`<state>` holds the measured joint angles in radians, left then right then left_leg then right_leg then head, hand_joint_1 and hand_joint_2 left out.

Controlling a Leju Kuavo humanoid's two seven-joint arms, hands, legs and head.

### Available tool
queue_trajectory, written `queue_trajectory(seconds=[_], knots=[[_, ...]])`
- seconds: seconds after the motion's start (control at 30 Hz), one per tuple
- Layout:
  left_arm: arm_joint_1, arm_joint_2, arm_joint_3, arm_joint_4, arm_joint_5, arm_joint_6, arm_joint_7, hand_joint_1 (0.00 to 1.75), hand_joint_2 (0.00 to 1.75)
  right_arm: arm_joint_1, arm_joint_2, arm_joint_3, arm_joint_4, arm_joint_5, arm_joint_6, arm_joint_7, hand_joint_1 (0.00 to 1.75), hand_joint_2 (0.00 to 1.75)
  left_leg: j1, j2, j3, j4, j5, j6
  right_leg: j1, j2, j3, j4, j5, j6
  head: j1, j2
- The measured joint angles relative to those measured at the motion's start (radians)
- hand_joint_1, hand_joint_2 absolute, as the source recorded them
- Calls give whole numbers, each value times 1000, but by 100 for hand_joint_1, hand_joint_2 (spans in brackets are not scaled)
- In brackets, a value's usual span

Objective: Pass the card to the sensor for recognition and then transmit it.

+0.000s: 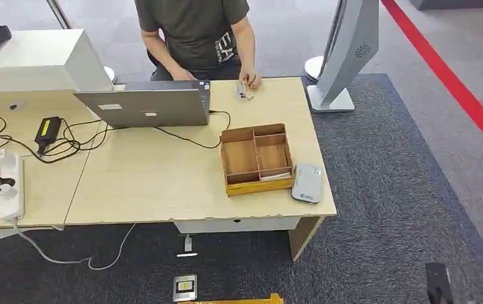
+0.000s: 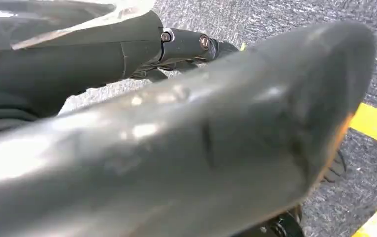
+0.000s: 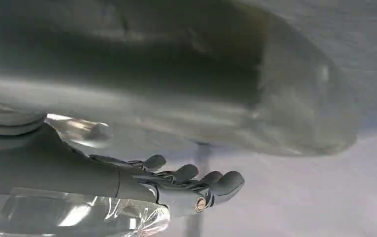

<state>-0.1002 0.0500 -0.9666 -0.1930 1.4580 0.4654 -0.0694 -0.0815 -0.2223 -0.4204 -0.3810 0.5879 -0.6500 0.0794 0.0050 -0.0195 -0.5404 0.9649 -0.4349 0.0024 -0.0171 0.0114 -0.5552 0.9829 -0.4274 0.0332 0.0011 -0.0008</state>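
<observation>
**Inspector:** Floor and room?

**Assistant:** Dark grey carpet with a red stripe running diagonally at the right. A grey slanted kiosk stand stands just beyond the desk's far right corner.

**Inspector:** The surface?

**Assistant:** A light wooden desk. A person in a dark T-shirt sits at its far side. A grey open laptop sits at the far edge. A compartmented wooden tray is near the right end, with a grey flat card sensor just beside it. A white power strip lies at the left among black cables.

**Inspector:** The card?

**Assistant:** A small card lies at the far edge under the person's hand.

**Inspector:** The robot's hands?

**Assistant:** Right hand: dark fingers loosely apart, holding nothing. Left hand: fingers hidden, cannot tell.
</observation>
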Motion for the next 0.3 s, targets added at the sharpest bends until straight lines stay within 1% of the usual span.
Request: queue_trajectory(seconds=[0.07, 0.13, 0.3], knots=[[-1, 1, 5, 0, 1, 3, 0, 0, 0, 2, 48, -19, 44, 24, -13, 28, 0, 0, 1, 1, 1, 0, 0, 0, 1, 0, 0, 0, 0, -1, -1, 0], [-1, 1, 8, 0, -1, 3, 0, 0, 0, 3, 79, -32, 74, 22, -17, 53, 0, 0, 1, 0, 1, 0, 0, -1, 0, 0, 0, 1, -1, -1, -3, 0], [0, 2, 12, 0, -1, -8, 0, 0, 0, 1, 125, -69, 126, 17, -16, 64, 0, 0, 1, 0, 1, 0, 1, -1, 0, 0, 1, 1, 0, -1, -2, 0]])
